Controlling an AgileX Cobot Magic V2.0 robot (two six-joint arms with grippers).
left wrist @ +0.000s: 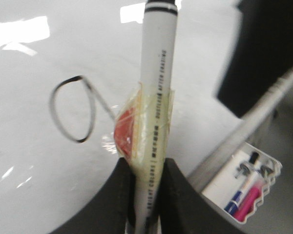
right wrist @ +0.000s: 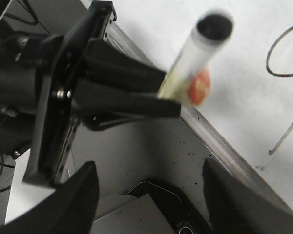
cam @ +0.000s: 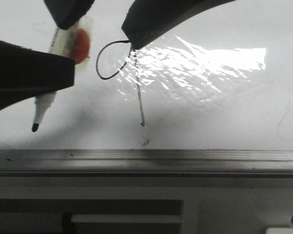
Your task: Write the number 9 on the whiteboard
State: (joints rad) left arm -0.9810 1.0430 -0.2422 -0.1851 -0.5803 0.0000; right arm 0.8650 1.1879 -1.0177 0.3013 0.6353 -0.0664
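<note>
The whiteboard (cam: 224,117) carries a thin black number 9 (cam: 139,97), an oval loop with a long straight tail. My left gripper (cam: 63,41) is shut on a white marker (cam: 45,105) wrapped in clear tape with a red patch. The marker's black tip points down, left of the 9 and apart from its line. The left wrist view shows the jaws (left wrist: 149,170) clamped on the marker (left wrist: 156,73), with the 9's loop (left wrist: 52,102) beyond. My right gripper (right wrist: 149,195) is open and empty. In the front view it hovers over the top of the 9.
A grey metal rail (cam: 185,161) runs along the board's lower edge. A small dark smudge (cam: 145,142) sits below the 9's tail. A white tray (left wrist: 271,168) holding blue and pink markers lies beyond the rail. Glare covers the board's middle right.
</note>
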